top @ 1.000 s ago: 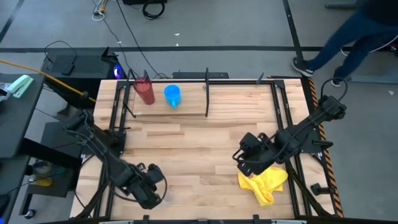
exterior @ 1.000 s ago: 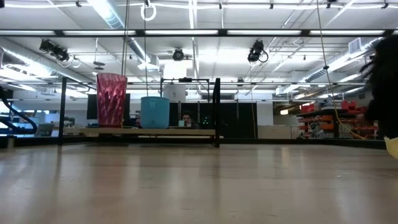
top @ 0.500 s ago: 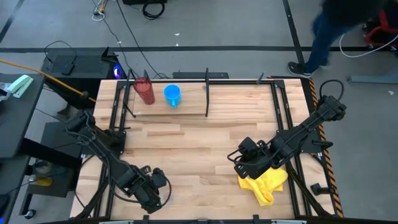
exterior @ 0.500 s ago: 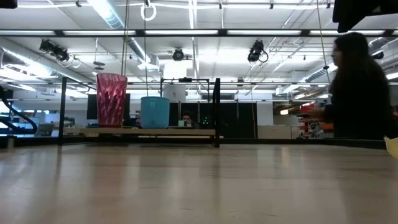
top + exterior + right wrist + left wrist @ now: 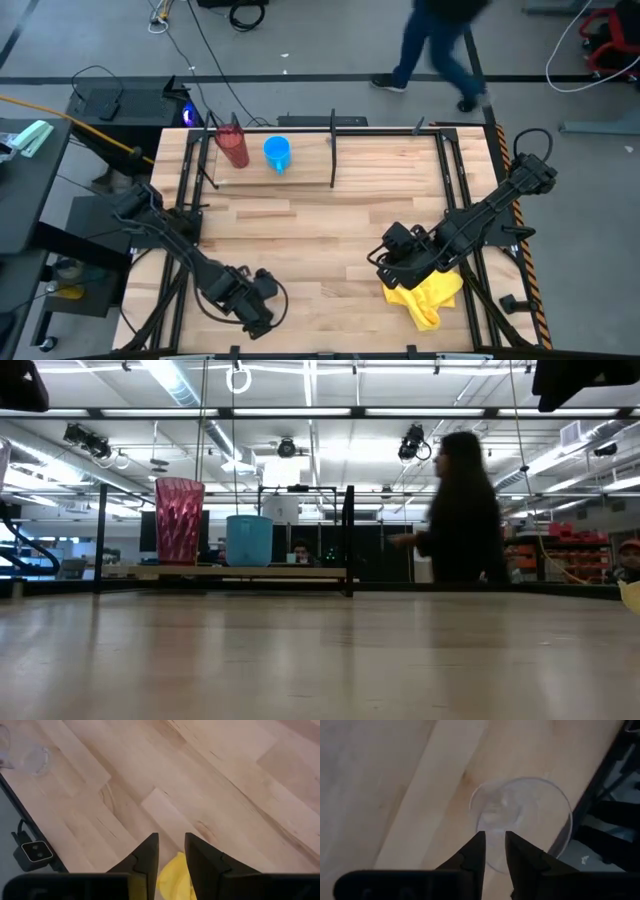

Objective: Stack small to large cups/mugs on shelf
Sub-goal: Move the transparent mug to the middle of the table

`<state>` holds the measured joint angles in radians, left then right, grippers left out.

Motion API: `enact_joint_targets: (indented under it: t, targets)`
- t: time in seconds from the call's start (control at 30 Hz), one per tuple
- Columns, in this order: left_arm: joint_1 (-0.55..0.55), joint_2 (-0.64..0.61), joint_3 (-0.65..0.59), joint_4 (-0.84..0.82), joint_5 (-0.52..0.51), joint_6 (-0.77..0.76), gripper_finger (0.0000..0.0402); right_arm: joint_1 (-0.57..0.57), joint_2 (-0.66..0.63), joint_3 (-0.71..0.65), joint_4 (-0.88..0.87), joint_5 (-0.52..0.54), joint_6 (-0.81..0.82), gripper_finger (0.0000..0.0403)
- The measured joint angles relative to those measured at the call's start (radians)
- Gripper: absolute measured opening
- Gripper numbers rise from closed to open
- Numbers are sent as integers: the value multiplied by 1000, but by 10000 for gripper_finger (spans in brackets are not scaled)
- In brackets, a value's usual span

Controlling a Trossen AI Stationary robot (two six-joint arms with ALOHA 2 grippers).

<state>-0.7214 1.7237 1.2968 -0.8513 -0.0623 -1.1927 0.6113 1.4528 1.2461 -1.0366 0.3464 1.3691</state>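
The small clear cup point(image 5: 520, 815) stands upright on the table near its near edge, left of centre; it also shows in the right wrist view point(image 5: 37, 760). My left gripper point(image 5: 495, 837) hangs over it, pointing down, its fingers a narrow gap apart above the cup's near rim; in the high view point(image 5: 262, 303) it hides the cup. The dark red tumbler point(image 5: 234, 148) and the blue cup point(image 5: 277, 153) stand side by side on the black wire shelf point(image 5: 333, 150) at the far left. My right gripper point(image 5: 383, 262) waits at the near right, narrowly open and empty. My left gripper comes at the clear cup from above, its fingertips point(image 5: 479, 842) over the near part of the rim. I cannot tell whether they touch the cup. The cup stands with its base on the table.
A yellow cloth point(image 5: 425, 295) lies at the near right, beside my right gripper. The shelf board has free room to the right of the blue cup point(image 5: 249, 540). A person walks past beyond the table's far edge point(image 5: 440, 40).
My left gripper has gone along the near edge toward the table's right and now stands over the clear cup. My right gripper has shifted a little toward the near edge. A person has walked from right to left behind the table.
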Motion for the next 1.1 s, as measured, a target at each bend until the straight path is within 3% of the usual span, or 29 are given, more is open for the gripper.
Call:
enact_joint_targets:
  t: [0.43,1.1]
  targets:
    - [50,4,-1,28,-7,3,80,0,0,0,19,12,-14,101]
    - [186,8,-1,65,-10,152,71,0,0,0,38,44,-63,101]
